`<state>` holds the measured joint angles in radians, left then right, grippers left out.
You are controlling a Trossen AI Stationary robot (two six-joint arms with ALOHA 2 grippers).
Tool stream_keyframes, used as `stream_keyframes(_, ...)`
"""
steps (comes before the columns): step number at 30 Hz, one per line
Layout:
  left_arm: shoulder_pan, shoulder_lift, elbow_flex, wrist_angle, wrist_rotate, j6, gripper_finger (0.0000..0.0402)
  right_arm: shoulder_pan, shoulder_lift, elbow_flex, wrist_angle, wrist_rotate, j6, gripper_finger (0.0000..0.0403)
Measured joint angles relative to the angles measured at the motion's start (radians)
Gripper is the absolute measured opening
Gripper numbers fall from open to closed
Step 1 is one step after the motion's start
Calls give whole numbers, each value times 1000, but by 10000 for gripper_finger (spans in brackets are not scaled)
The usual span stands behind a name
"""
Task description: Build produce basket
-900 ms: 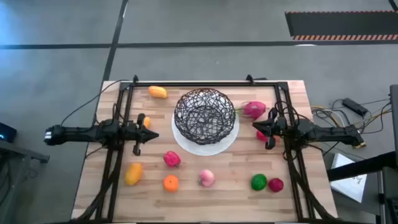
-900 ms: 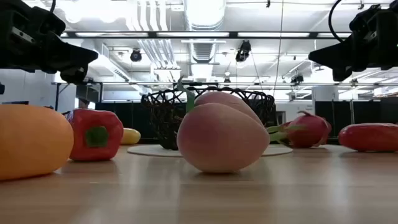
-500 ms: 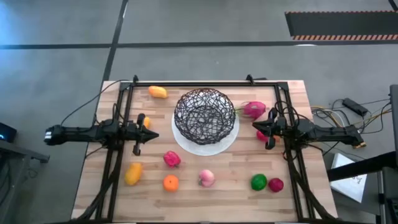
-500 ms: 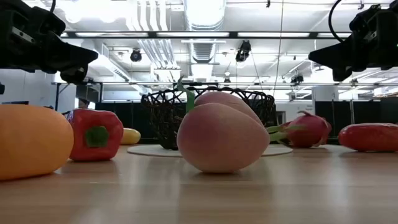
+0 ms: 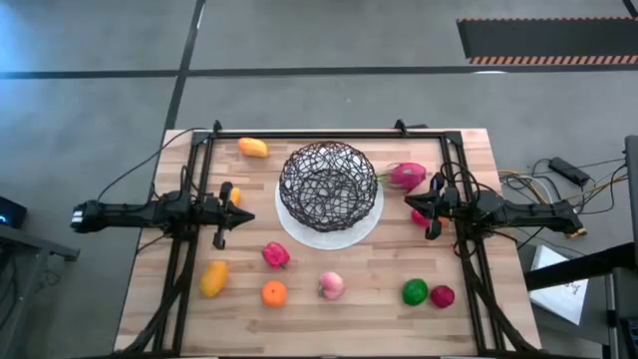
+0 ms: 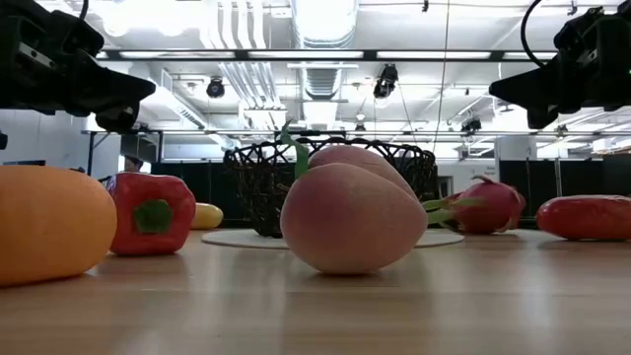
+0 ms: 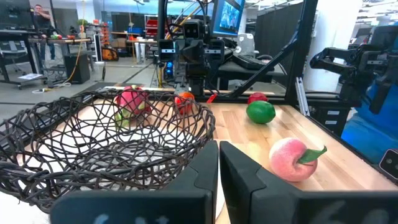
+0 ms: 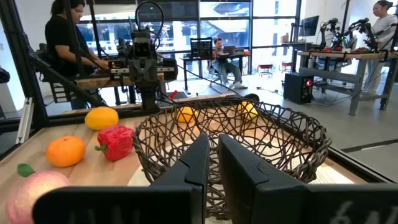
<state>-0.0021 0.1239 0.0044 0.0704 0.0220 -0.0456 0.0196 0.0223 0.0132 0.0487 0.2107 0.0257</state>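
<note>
left gripper (image 5: 243, 214) and right gripper (image 5: 411, 205) narrow, holding nothing, flanking empty basket (image 5: 328, 184); produce (image 5: 274, 293) on counter (image 5: 369, 304).

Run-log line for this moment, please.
basket: empty | produce: on table | left gripper: shut, beside basket | right gripper: shut, beside basket

Two slim, dark, jointed arms with black cables, each ending in a blocky black gripper: left gripper (image 5: 246, 216), right gripper (image 5: 410, 204), smooth matte fingers (image 7: 199, 163).
</note>
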Motion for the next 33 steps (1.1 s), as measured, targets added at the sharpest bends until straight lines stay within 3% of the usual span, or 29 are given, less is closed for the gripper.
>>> stream_keyframes(14,0,0,0,2,-7,2,0,0,0,0,0,0,0,28)
stream_keyframes(19,2,4,0,97,-159,-1,0,0,0,0,0,0,0,28)
stream_keyframes(33,0,93,1,396,-122,-99,0,0,0,0,0,0,0,28)
